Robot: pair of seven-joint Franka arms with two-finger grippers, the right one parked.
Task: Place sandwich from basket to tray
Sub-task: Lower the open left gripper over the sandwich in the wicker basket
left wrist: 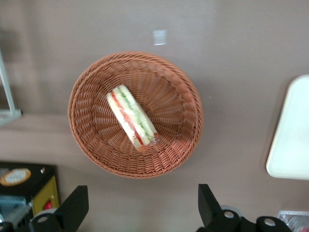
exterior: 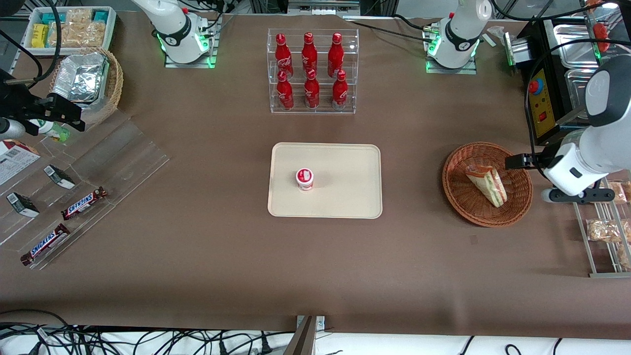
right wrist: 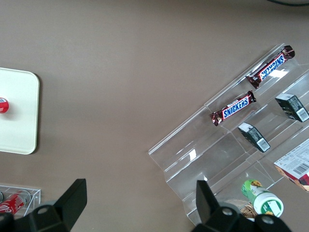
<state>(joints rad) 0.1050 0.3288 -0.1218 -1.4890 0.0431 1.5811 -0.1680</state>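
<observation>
A: Left wrist view check: where is the sandwich (left wrist: 132, 117)?

B: Below my gripper (left wrist: 140, 208), lying in the basket (left wrist: 87, 84), untouched.

A: Fingers?

B: Spread wide apart, holding nothing. Tray (left wrist: 292, 130) sits well off to one side, a small cup (exterior: 304, 178) on it.

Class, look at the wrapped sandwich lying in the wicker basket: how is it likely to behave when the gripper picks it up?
The sandwich looks soft, so it probably squashes under a firm pinch. Its clear wrap may be slippery. It seems light, so the basket should stay put. The gripper is open above the basket's edge.
</observation>
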